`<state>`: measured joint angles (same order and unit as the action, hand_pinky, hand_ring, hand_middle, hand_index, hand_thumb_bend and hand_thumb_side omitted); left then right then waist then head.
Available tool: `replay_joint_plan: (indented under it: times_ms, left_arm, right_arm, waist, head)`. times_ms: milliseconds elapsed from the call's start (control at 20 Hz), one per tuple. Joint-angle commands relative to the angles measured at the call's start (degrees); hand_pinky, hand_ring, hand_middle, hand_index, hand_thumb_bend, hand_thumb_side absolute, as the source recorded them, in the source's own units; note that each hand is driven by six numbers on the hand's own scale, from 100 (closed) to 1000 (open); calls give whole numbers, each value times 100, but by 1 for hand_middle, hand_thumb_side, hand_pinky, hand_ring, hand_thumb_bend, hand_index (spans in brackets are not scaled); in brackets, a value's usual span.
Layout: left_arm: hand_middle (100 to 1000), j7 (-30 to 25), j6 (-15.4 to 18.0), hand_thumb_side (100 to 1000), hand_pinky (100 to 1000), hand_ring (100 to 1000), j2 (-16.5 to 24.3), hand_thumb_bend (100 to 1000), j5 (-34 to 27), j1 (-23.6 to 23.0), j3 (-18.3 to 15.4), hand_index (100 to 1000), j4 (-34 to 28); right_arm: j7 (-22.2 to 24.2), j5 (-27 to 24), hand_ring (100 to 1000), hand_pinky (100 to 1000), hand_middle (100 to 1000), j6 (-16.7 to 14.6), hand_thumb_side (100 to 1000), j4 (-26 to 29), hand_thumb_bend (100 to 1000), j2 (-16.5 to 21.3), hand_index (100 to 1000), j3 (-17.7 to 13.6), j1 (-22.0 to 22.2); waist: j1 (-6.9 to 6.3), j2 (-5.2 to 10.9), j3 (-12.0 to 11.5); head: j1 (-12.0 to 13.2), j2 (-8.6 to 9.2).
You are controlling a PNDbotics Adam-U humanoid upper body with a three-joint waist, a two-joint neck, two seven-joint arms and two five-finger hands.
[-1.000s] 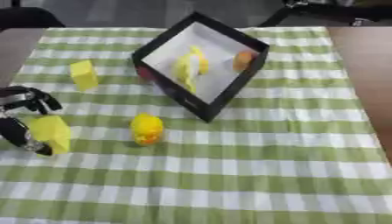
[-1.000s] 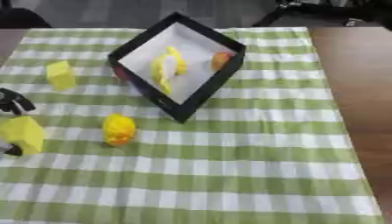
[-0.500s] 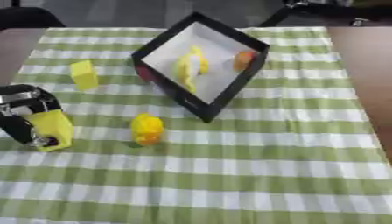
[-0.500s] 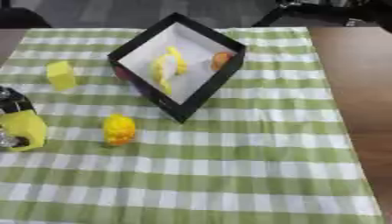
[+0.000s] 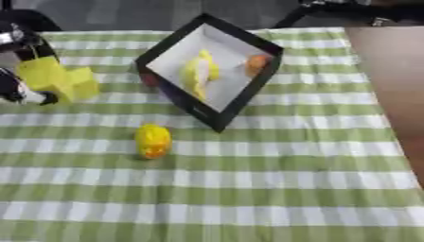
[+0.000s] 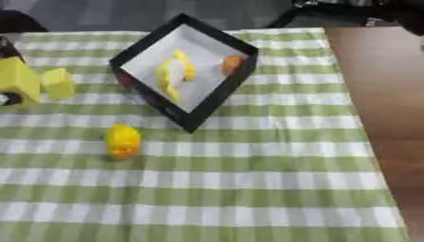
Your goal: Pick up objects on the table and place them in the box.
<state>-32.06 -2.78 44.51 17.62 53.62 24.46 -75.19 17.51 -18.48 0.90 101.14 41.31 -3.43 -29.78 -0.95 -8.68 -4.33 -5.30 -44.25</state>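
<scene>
Left eye: left hand (image 5: 18, 71) at far left edge, fingers curled round a yellow block (image 5: 39, 75), w/ a second yellow block (image 5: 83, 81) just right of it. Black box (image 5: 211, 71) centre-far, holding banana-like piece (image 5: 197, 73) & orange item (image 5: 257, 63). Yellow duck-like toy (image 5: 152, 140) on checked cloth (image 5: 248, 189), near of box.

Right eye: same layout; hand mostly cut off at left edge.

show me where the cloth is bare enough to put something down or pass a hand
Bare cloth runs along the whole near edge below the yellow toy, and to the right of the black box as far as the wooden table. The far left is crowded: the left hand holds a yellow block beside another yellow block.
</scene>
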Motion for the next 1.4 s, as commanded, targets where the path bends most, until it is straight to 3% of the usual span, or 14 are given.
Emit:
replay_joint_plan:
  times_ms: [50,600,850,1000,1150,1400]
  left_arm:
    - [479,2,165,100,714,539,-303,400,216,391,-165,573,242]
    - [475,663,657,100,727,544,-1841,410,1500,1228,-867,575,1326]
    - [477,935,932,100,726,546,-2288,420,2153,1414,-1143,577,1805]
    - [499,1203,1040,100,715,555,-2581,482,2882,1531,-1312,594,2296]
    - [497,1520,1213,100,720,550,-2886,463,3600,1537,-1554,595,2732]
    - [519,1778,1305,100,732,565,-3056,485,4082,1462,-1790,621,3178]
  right_arm:
    - [1,-54,794,1000,689,29,412,16,126,54,838,-18,-180]
    - [42,-137,796,1000,693,110,380,166,128,-482,838,190,-998]
    - [34,-143,797,1000,694,152,379,207,129,-613,838,239,-1175]
    - [15,-134,797,1000,694,168,377,211,126,-692,838,252,-1256]
    - [13,-141,797,1000,694,192,373,210,127,-786,838,281,-1386]
    - [27,-136,795,1000,691,219,378,196,126,-824,836,304,-1459]
  waist:
    - [-20,47,77]
    - [-49,-182,929]
    - [-67,-275,1148]
    - [-70,-312,1243]
    - [-83,-363,1331]
    - [-123,-420,1388]
  head:
    - [15,14]
    - [526,14]
    - [687,14]
    - [777,14]
    - [868,14]
    - [886,14]
